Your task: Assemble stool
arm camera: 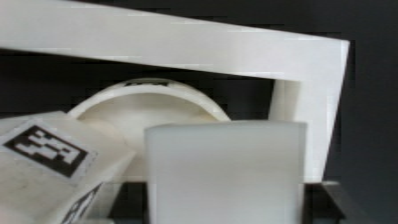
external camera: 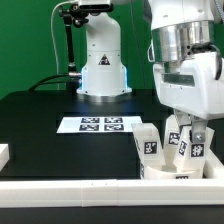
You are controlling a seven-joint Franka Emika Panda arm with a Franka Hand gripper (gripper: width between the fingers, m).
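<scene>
The stool's round white seat disc [external camera: 163, 172] lies at the front of the exterior view's right, close to the corner of the border rails; in the wrist view the seat disc [arm camera: 151, 100] curves behind the held piece. My gripper [external camera: 186, 128] hangs right over the disc and is shut on a white blocky leg [external camera: 182, 142]. That leg [arm camera: 222, 165] fills the gap between my dark fingers [arm camera: 331, 203] in the wrist view. Another tagged leg [external camera: 150, 141] stands on the disc beside it, also seen as a tilted tagged leg [arm camera: 54, 150].
The marker board [external camera: 100, 124] lies mid-table in front of the robot base [external camera: 103, 70]. A white border rail [external camera: 70, 190] runs along the front edge, and a rail corner [arm camera: 267, 60] sits just past the disc. A small white piece [external camera: 3, 155] rests at the exterior view's left.
</scene>
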